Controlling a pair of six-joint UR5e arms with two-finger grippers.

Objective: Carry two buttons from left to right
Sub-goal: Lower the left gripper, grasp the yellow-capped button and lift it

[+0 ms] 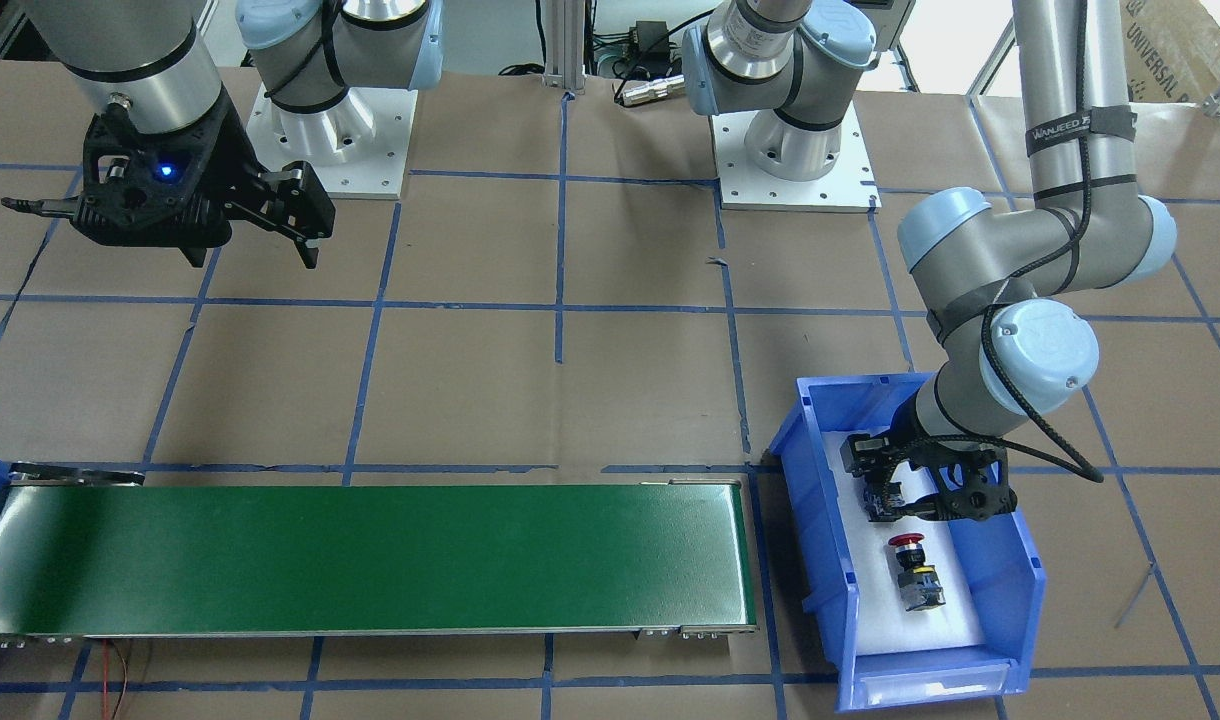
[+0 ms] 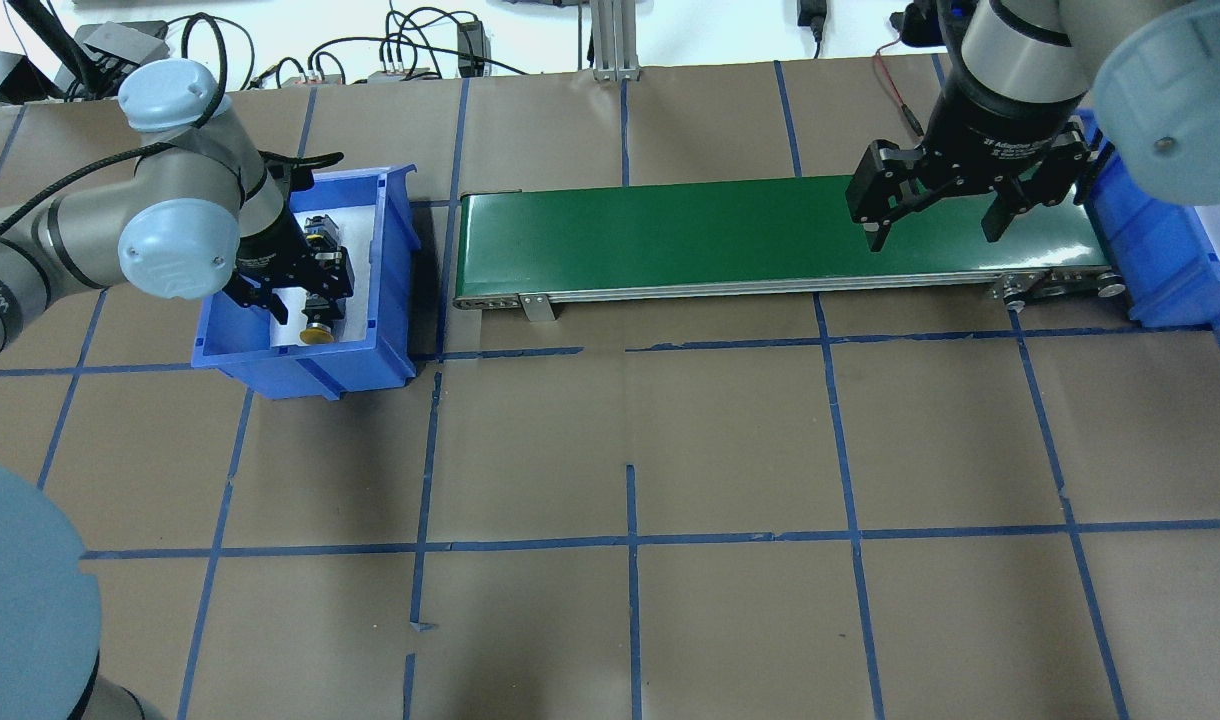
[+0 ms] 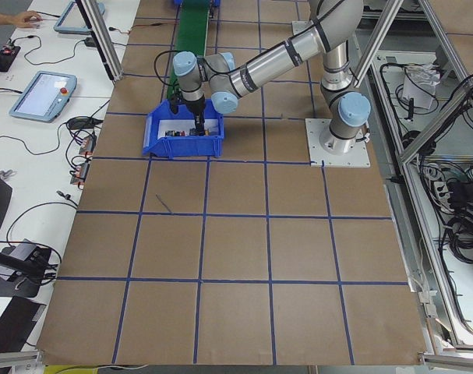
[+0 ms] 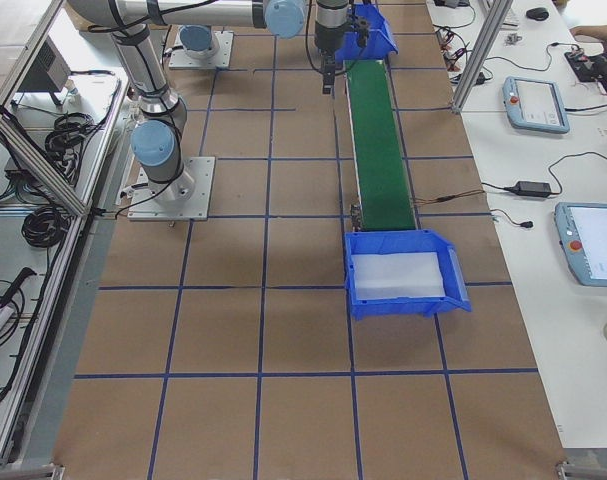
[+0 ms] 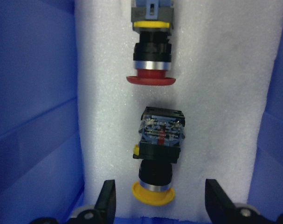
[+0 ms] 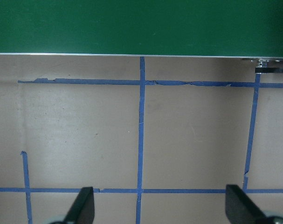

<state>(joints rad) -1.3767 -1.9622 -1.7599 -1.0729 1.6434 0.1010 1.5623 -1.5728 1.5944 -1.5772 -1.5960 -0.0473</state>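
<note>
Red button and yellow button lie on their sides, end to end with a small gap between them, on the white foam lining the blue bin. The bin sits just off the left end of the green conveyor belt. The left gripper reaches into the bin, jaws wide, one finger on each side of the yellow cap and clear of it. The right gripper hovers over the bare table beside the belt, spread wide and empty.

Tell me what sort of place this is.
Probably a robotics test lab: grey jointed robot arms on a brown paper-covered table gridded with blue tape, a green conveyor belt, grey control tablets nearby.
</note>
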